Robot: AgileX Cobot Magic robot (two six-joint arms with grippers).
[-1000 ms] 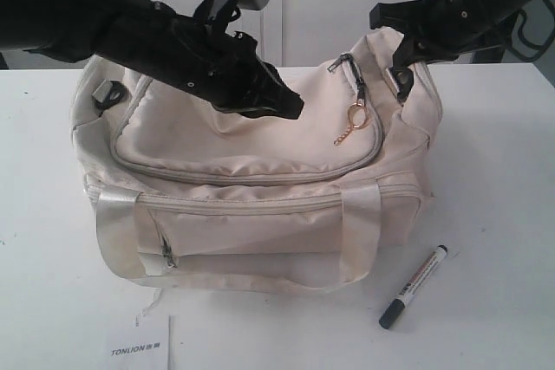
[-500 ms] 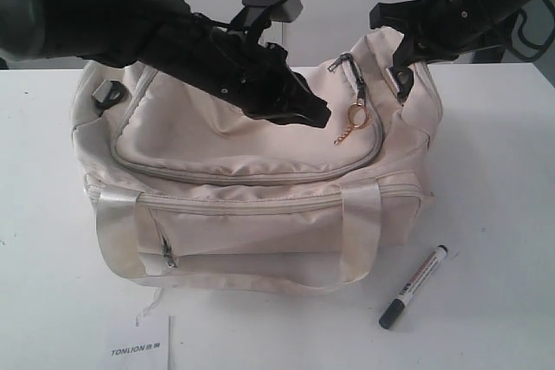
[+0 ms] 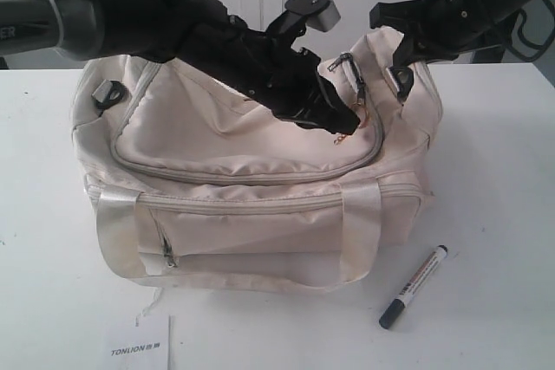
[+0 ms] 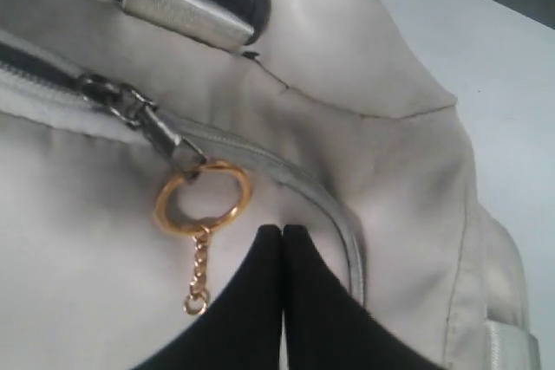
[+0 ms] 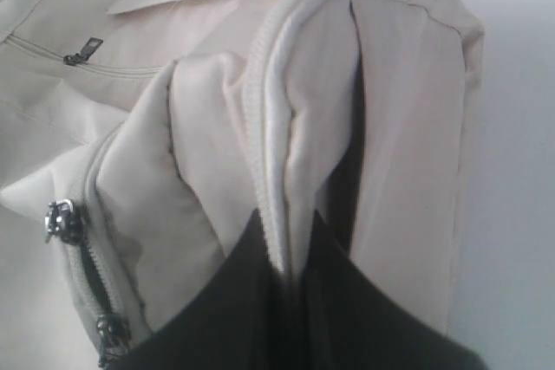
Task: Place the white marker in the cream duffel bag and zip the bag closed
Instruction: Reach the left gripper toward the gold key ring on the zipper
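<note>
White table (image 3: pixel 494 179) fills the exterior view, with pale wall panels behind it. The cream duffel bag (image 3: pixel 243 214) sits in the middle, one satin handle (image 3: pixel 360 231) draped down its front. The white marker (image 3: pixel 414 287) lies on the table off the bag's front right corner, dark cap toward the camera and well apart from both arms; only this view shows it. A small printed card (image 3: pixel 139 344) lies at the near edge.

The left tool (image 3: pixel 347 119) reaches across the top of the bag toward its right end. From outside it hides only part of the zipper pull's gold ring, and a scrap of gold chain (image 3: pixel 344 138) shows below it. The left wrist view shows what is hidden there: the left tool's (image 4: pixel 283 236) two black fingertips (image 4: pixel 260 283) are pressed together with nothing between them. They sit just beside the gold keyring (image 4: pixel 202 199), which hangs from the zipper slider (image 4: pixel 130 110). Whether the tips touch the fabric cannot be told.

The right tool (image 3: pixel 403 71) meets the bag's right end, where the exterior view gives little detail. The right wrist view shows it (image 5: pixel 290 240) clamped on a raised fold of cream fabric along a piped seam (image 5: pixel 264 127). A second zipper slider (image 5: pixel 62 218) shows off to one side of that fold.
</note>
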